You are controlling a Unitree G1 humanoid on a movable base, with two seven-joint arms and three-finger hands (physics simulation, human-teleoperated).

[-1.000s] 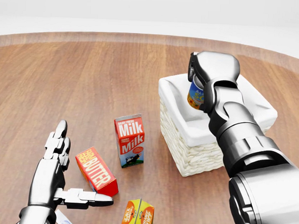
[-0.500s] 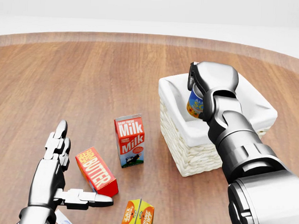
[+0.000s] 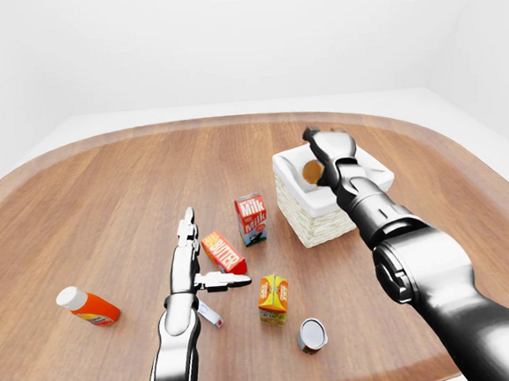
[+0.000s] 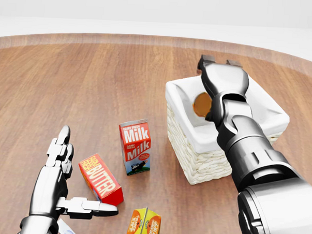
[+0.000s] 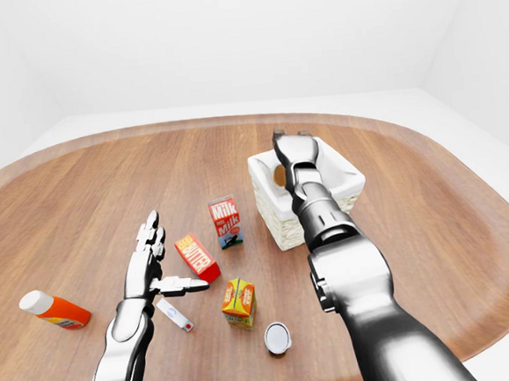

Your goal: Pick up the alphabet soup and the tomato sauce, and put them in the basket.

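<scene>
While right hand (image 4: 223,81) fingers spread over basket (image 4: 182,132), soup can (image 4: 202,103) below them, apart.

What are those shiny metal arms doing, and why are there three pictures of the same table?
They are a robot's two arms, drawn by a computer. All three pictures come from cameras on its head, so they nearly match. On the wooden table lie a milk carton, a butter box, a juice carton, a bottle and an upright can. The right hand is open over the white basket, with a can below it. The left hand is open and holds nothing.
</scene>
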